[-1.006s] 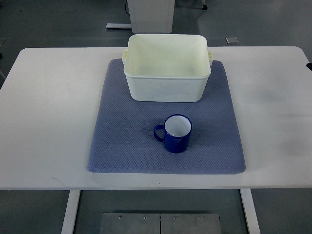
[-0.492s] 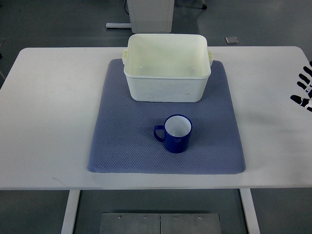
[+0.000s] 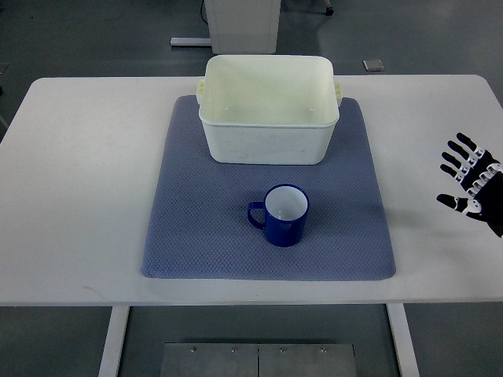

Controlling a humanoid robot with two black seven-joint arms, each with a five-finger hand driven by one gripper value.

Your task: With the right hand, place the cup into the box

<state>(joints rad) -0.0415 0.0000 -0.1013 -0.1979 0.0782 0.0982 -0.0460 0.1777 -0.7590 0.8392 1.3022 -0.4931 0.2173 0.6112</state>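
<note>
Cup (image 3: pixel 284 215) sits upright on the blue mat (image 3: pixel 196 228), in its near half a little right of centre, with the cream box (image 3: pixel 269 110) standing empty at the mat's far edge and a clear strip of mat between the two. It is a dark blue mug with a pale inside and a thin dark blue rim, which suggests enamelled metal or glazed ceramic: stiff, fairly light when empty, and probably smooth enough to slip under a loose grip. Its loop handle points to the picture's left, away from the right hand (image 3: pixel 471 187), so the handle looks a poor place to take hold from that side. The bare right-hand wall of the mug faces the approach, and a wrap of fingers (image 3: pixel 460 153) around the body, thumb on one side and the rest opposite, below the rim, seems the surest hold; pinching the rim alone risks tipping it. The right hand is at the right edge of the white surface (image 3: pixel 86 173), well apart from the mug, its dark fingers spread wide and holding nothing. The textured mat should keep the mug from sliding when touched. No left arm shows.
</note>
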